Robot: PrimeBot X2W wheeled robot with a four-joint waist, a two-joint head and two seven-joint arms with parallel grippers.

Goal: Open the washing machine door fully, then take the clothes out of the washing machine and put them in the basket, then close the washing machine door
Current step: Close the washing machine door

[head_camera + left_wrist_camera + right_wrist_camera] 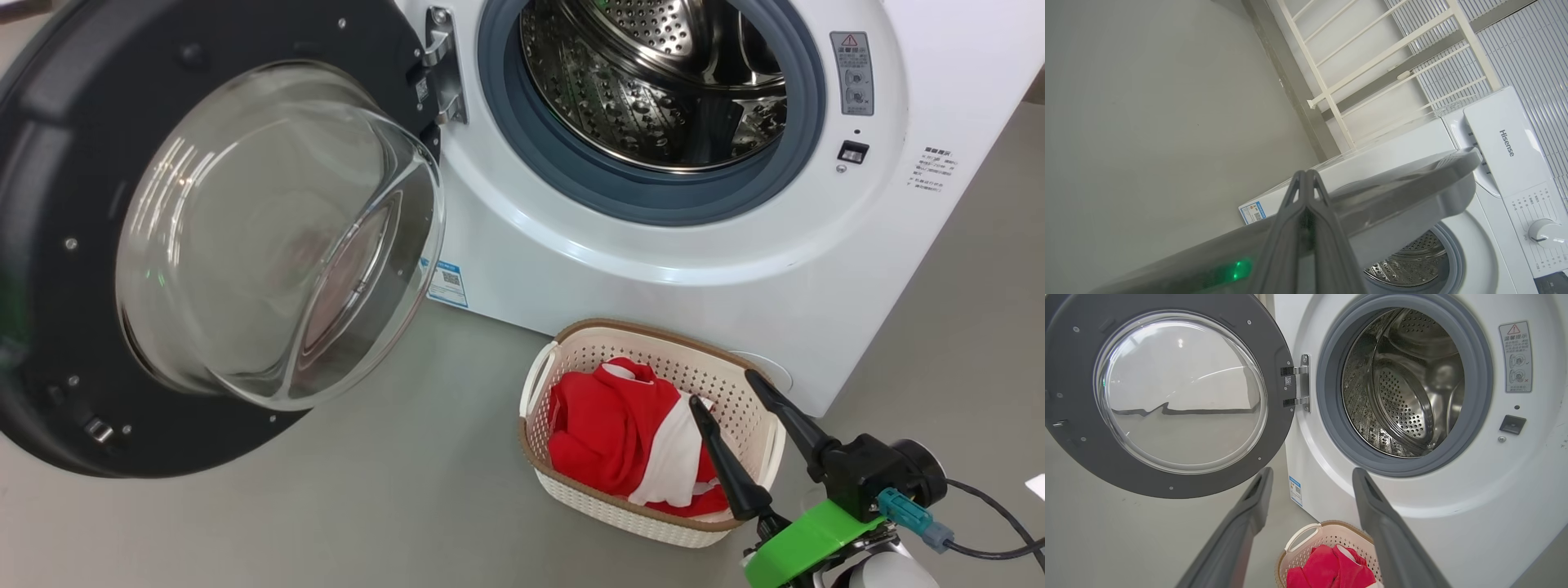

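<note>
The washing machine door stands swung wide to the left, its glass bowl bulging toward me. The white washing machine shows a bare steel drum. The red and white clothes lie in the cream basket on the floor before the machine. My right gripper hangs open over the basket's right side, holding nothing. In the right wrist view its fingers frame the basket and the clothes below. My left gripper is shut, close by the door's outer rim.
Grey floor spreads around the basket and under the door. A blue sticker sits low on the machine's front. A white rail rack stands behind the machine. A dark cable trails from my right wrist.
</note>
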